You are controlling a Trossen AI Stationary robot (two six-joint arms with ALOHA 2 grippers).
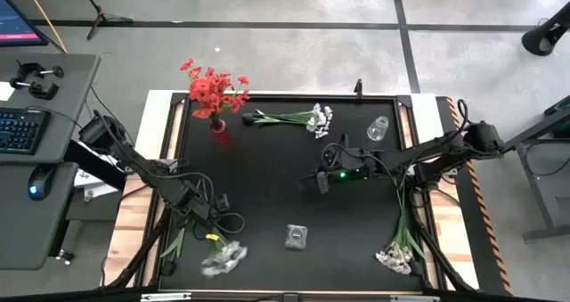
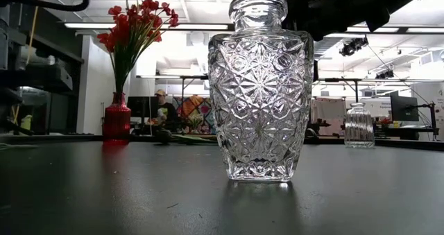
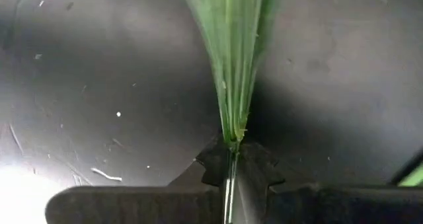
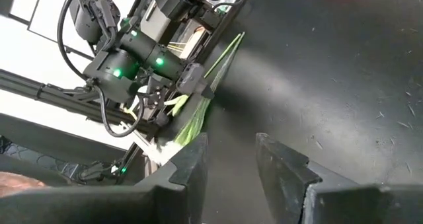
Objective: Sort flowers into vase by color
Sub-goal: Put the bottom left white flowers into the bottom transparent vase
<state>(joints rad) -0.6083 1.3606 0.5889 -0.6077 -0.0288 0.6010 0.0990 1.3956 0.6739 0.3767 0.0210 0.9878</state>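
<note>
The left gripper (image 3: 231, 174) clamps the white flowers' (image 1: 223, 257) stem to lift them (right gripper (image 4: 231, 161) waits, parted).

Black table top (image 1: 267, 186), framed by pale wooden edges. At the far left corner, red vase (image 1: 219, 130) full of red flowers (image 1: 212, 90). Beside it along the far edge, white-flowered spray (image 1: 298, 118) lying flat, then small clear vase (image 1: 378, 127). Near the front middle, cut-glass vase (image 1: 297, 237) standing upright. White flower bunch (image 1: 223, 256) at front left; another white bunch (image 1: 399, 248) at front right
</note>
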